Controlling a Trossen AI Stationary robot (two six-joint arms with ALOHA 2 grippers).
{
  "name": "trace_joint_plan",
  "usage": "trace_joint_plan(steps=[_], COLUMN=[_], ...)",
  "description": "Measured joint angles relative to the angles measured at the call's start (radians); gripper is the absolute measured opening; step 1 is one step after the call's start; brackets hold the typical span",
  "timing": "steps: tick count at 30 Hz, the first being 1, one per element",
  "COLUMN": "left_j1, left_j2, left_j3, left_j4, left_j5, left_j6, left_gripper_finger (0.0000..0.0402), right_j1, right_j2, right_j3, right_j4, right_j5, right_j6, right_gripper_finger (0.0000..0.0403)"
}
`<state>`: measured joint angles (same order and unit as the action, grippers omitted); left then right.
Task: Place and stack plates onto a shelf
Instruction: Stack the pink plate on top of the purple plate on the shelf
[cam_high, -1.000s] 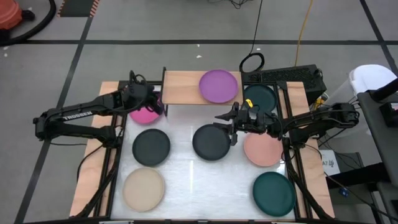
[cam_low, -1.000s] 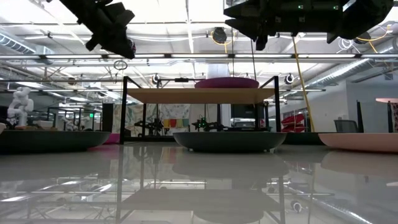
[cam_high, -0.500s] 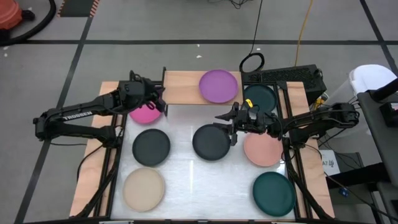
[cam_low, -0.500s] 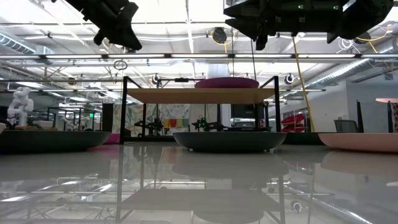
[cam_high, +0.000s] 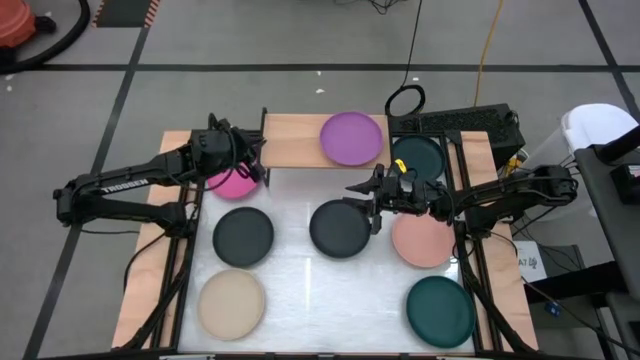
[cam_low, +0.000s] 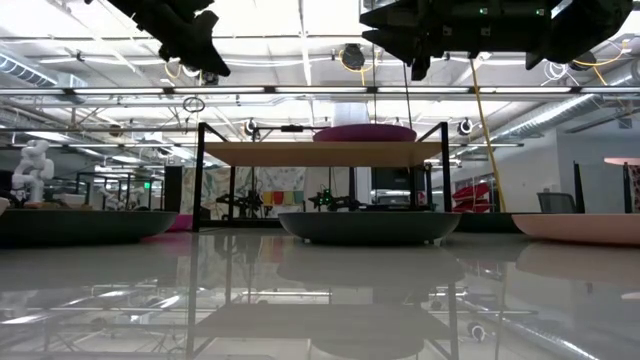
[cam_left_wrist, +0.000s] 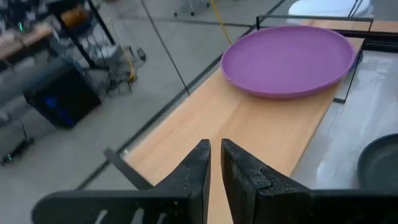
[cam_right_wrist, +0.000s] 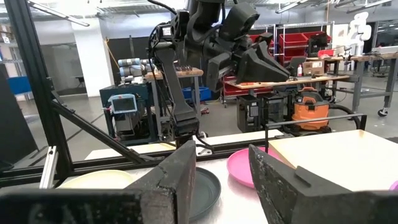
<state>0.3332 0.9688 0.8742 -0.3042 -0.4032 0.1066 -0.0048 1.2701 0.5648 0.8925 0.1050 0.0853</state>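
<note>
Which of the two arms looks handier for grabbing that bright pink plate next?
The left. Its claw hangs by the shelf, right beside the hot pink plate, nearly shut and empty. The right claw hovers over a black plate, farther away.

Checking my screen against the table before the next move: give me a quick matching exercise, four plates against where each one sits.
Plates:
1. purple plate
2. hot pink plate
3. beige plate
4. salmon plate

Places:
A. table, under the left gripper
B. on the shelf
C. table, under the right arm
D. table's near left corner

Pairs: 1-B, 2-A, 3-D, 4-C
</note>
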Motion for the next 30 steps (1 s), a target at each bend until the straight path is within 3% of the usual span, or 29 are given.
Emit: trace_joint_plan(steps=[30], left_j1=[0.0], left_j2=[0.0], left_j3=[0.0], left_j4=[0.174], left_j5=[-0.018], left_j6=[0.035], left_gripper_finger=[0.0044], right_j1=[0.0], right_j2=[0.0], right_j3=[0.0], right_j4=[0.0], right_j5=[0.0], right_j6=[0.0], right_gripper_finger=[0.013])
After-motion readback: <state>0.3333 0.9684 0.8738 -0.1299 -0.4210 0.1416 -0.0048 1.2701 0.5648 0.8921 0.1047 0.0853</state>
